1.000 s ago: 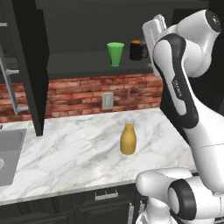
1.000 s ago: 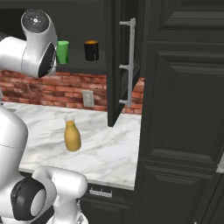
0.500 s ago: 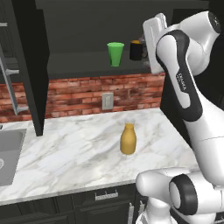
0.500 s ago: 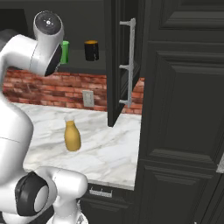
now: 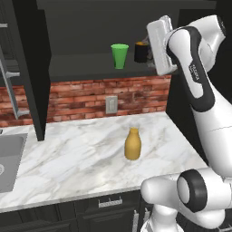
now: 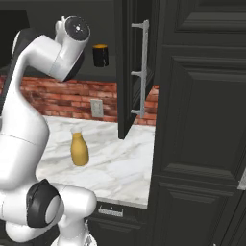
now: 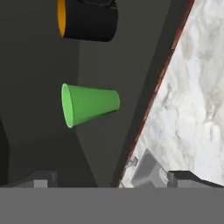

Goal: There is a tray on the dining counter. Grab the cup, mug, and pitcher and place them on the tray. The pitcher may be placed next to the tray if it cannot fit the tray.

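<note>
Green plastic by its look, the cup stands on the cabinet shelf, the mug at its 3 o'clock. It is probably light, stiff and slightly slick; its taper favours a hold around mid-wall. The fingers are spread wide, empty, short of it. The pitcher waits on the worktop below.

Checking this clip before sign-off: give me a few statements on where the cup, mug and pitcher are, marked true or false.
1. The green cup stands on the open cabinet's shelf. True.
2. The pitcher lies tipped in the sink. False: it stands upright on the marble counter.
3. The gripper holds the black mug. False: its jaws are open and hold nothing; the mug sits on the shelf.
4. The mug is beside the cup. True.
</note>
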